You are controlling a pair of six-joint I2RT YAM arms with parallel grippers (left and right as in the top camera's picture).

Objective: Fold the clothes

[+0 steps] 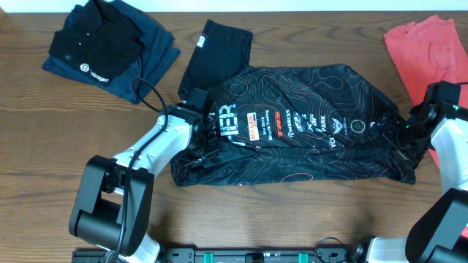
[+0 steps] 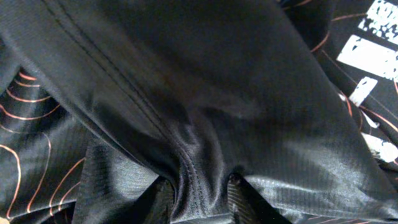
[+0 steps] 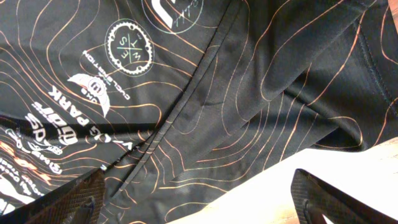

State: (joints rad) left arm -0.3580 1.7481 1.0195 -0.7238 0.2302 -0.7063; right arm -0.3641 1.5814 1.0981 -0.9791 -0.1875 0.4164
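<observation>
With the jersey [image 1: 292, 124] spread on the worktop [image 1: 292, 219], we seem to be taking hold for a fold: left tool [image 2: 199, 198] narrow, pinching its left-end seam, right tool [image 3: 199, 196] wide over its right hem, needing to close next.

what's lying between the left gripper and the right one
The black jersey, logos up, spans the stretch from left gripper to right gripper; the overhead view shows it.

Robotics test bench: white robot arms [image 1: 150, 150] flank a black jersey [image 1: 292, 150] on a wood-grain table [image 1: 292, 215].
</observation>
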